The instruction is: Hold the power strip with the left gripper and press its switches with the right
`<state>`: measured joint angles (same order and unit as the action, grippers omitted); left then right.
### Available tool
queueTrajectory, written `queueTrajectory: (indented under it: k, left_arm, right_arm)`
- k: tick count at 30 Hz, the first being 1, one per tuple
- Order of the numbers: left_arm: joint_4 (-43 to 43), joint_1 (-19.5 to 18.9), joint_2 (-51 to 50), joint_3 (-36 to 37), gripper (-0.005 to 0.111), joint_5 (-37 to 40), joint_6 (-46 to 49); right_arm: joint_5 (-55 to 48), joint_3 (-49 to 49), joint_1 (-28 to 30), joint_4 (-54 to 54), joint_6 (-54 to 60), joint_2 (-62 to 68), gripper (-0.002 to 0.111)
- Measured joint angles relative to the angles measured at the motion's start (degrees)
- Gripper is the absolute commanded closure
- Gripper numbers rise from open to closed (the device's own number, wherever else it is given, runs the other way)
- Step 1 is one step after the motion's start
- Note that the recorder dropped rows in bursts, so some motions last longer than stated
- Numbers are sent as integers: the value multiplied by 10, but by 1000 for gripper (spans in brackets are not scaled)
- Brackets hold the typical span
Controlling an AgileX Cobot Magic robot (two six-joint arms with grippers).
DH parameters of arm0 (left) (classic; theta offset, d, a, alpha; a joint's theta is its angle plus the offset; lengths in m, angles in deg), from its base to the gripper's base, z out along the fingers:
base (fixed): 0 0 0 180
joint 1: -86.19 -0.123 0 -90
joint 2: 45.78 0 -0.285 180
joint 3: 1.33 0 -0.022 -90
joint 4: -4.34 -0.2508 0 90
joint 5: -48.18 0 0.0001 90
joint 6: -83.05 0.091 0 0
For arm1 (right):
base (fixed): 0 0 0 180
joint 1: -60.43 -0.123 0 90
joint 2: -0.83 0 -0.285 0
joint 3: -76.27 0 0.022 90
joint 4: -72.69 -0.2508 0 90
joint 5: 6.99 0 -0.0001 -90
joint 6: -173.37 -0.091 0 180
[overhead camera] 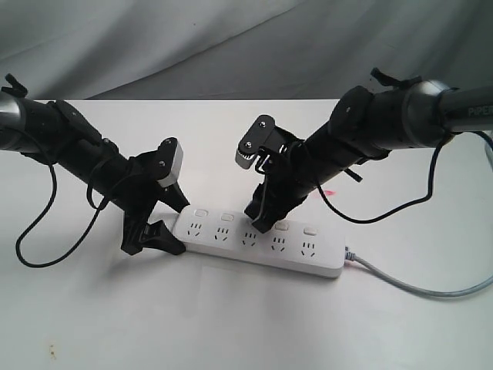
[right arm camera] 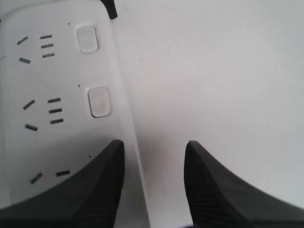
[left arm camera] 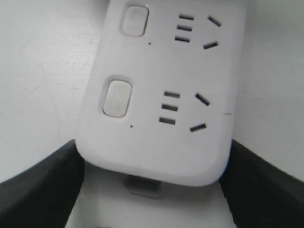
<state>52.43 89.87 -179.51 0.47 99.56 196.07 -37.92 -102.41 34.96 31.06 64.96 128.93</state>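
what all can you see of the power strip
The power strip is a long flat white bar, plastic by its look, with rounded ends, lying flat on the white table. It has five outlets, each with a small square switch beside it; four switches show, the middle one hidden under the right gripper, whose open jaws have one side over the strip. The jaws of the left gripper clasp its rounded end from both sides. A grey cord leaves the other end.

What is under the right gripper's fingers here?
Of the right gripper, one finger lies over the power strip, covering its middle switch. The other is over bare table. Whether the finger touches that switch cannot be seen.
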Motion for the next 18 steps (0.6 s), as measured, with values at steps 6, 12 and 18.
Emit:
queueTrajectory:
  k: [6,12,18]
  left_arm:
    - [0,0,0,0,40,0,0]
    - [0,0,0,0,40,0,0]
    - [0,0,0,0,40,0,0]
  right_arm:
    - [-1,0,0,0,0,0,70]
    - [-16,0,0,0,0,0,70]
    - [-6,15,0,-4,0,-3,70]
